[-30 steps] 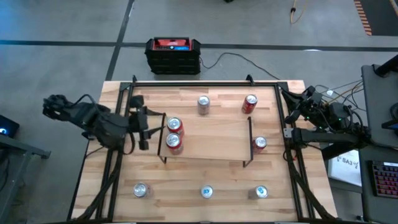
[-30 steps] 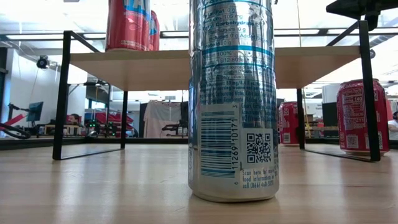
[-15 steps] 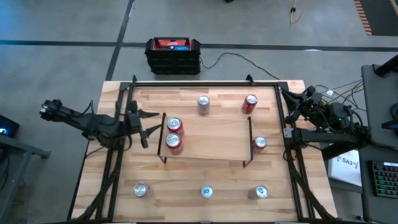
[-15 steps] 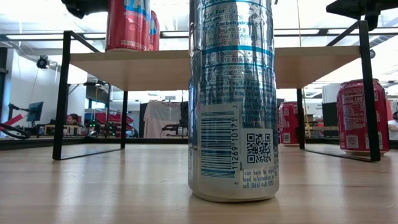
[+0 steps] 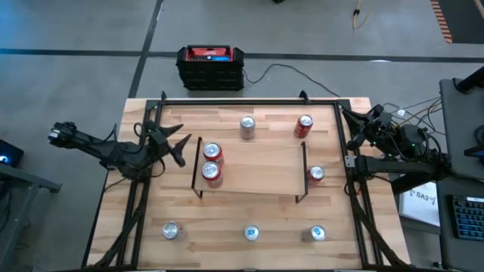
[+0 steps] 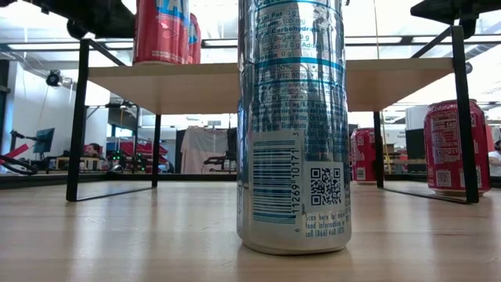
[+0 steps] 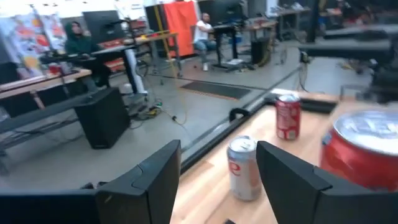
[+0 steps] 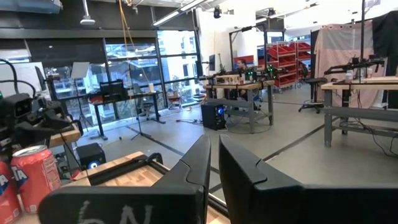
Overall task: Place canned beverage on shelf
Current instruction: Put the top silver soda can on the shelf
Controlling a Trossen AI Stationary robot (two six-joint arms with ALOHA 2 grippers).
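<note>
On shelf (image 5: 253, 170) left end, two red cans (image 5: 212, 162) standing upright, axes vertical, left gripper (image 5: 175, 142) hovering just left, spread and empty, right gripper (image 5: 368, 123) idling clenched at far right.

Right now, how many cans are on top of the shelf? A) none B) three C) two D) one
C: the high view shows two red cans standing at the left end of the shelf, one behind the other; the other cans all stand on the table around it.
</note>
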